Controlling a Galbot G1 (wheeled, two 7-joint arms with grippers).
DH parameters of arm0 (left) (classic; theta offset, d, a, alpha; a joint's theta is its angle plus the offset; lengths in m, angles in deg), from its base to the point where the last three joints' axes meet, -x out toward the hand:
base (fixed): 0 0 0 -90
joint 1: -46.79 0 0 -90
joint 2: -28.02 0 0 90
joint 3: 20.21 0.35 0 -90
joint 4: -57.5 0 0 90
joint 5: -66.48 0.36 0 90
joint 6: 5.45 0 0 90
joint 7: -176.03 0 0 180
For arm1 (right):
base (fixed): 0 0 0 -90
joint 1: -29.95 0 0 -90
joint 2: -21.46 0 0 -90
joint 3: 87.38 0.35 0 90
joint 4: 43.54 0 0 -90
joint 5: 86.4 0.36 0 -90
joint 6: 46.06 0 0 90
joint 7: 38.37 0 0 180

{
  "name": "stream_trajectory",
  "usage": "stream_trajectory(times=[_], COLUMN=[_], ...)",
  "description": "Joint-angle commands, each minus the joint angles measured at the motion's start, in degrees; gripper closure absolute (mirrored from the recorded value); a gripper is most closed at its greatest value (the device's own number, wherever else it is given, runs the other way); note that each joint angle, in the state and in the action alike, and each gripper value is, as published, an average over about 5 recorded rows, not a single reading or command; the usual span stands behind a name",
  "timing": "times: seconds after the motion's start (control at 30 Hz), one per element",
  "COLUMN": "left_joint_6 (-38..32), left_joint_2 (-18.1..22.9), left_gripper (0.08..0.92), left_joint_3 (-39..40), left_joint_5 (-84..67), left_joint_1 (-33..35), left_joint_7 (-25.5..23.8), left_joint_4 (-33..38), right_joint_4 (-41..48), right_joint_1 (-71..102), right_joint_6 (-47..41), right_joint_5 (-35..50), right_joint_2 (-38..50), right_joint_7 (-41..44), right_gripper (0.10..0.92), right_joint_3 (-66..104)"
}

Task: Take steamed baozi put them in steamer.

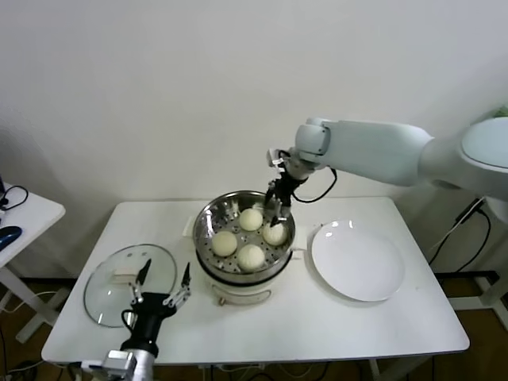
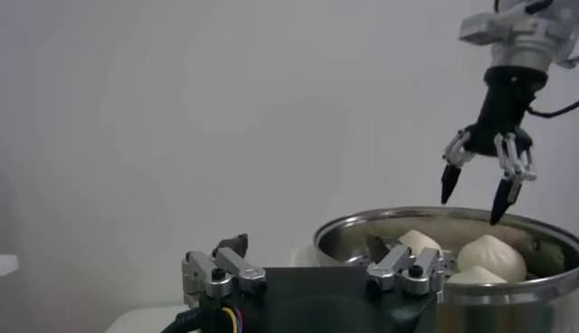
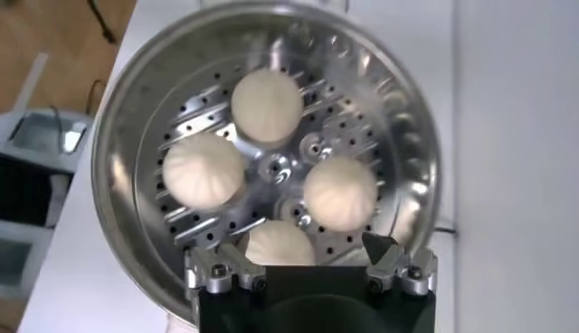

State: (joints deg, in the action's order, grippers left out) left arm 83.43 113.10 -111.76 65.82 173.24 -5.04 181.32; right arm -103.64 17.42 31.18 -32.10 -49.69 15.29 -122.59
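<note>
All four baozi [image 1: 251, 220] sit inside the steamer [image 1: 208, 221], so the filling step looks done. The right claw [image 1: 278, 211] hangs just above the steamer's far rim, fingers apart, holding nothing. Next it likely just lifts away. One white plate [image 1: 357, 261] lies bare beside the steamer. The left claw [image 1: 163, 280] waits near the glass lid, fingers apart.

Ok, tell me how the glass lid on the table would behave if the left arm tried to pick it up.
The glass lid lies flat on the table, so its thin rim probably gives little to grip; the knob looks the better hold. Smooth glass would likely be slippery, and breakable if dropped. It is wide, so gripped off-centre it may tilt. The left tool hangs open beside it.
</note>
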Motion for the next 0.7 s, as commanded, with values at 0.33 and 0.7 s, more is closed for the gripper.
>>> stream_trajectory(times=[0.33,0.7], left_joint_6=[0.54,0.46], left_joint_2=[-0.07,-0.57], left_gripper=[0.177,0.177], left_joint_3=[-1.93,-2.19], left_joint_5=[-0.25,2.03], left_joint_1=[-2.42,-0.97], left_joint_7=[0.49,-1.88], left_joint_4=[-0.48,2.22], right_joint_4=[-22.47,-34.36], right_joint_1=[14.75,52.15], right_joint_6=[-0.42,5.43], right_joint_5=[-11.46,-19.81], right_joint_2=[32.30,44.09], right_joint_7=[-16.54,-39.95], right_gripper=[0.203,0.203], right_joint_3=[32.90,64.69])
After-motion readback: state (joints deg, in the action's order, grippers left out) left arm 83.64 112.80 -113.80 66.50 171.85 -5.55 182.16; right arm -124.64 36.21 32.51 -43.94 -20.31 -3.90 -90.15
